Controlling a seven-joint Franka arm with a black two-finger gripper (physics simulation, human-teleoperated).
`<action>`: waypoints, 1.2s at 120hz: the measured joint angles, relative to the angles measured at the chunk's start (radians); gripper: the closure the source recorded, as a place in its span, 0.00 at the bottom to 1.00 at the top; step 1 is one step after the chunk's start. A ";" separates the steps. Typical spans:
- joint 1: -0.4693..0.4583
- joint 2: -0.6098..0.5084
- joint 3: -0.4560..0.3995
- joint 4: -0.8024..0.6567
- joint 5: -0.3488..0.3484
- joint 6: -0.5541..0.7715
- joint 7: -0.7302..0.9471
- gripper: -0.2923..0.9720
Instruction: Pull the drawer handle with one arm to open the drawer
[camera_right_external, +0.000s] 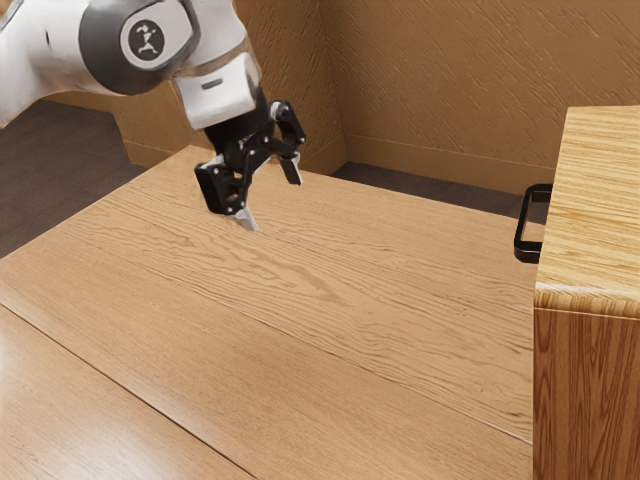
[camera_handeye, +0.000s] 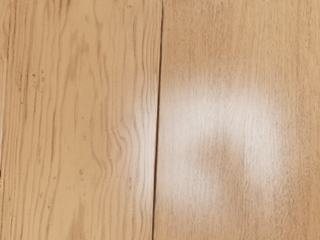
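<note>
Above the wooden bench (camera_right_external: 300, 320), well apart from the black drawer handle (camera_right_external: 528, 222), your pincer (camera_right_external: 268, 195) hangs wide and empty, likely spread ready to straddle that handle's bar.

My arm (camera_right_external: 70, 45) comes in from the exterior view's upper left, and its white wrist (camera_right_external: 222, 92) slopes downward. Under it my black gripper (camera_right_external: 268, 197) hangs tilted. My fingers (camera_right_external: 243, 217) are spread wide apart: one pale tip sits lower, the other higher and toward the exterior view's right.
</note>
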 joint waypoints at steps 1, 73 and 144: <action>-0.002 0.004 -0.002 0.000 0.000 0.003 0.013 0.23; 0.048 0.195 -0.226 0.189 -0.270 0.155 0.813 0.39; 0.037 0.322 -0.360 0.263 -0.382 0.179 1.286 0.50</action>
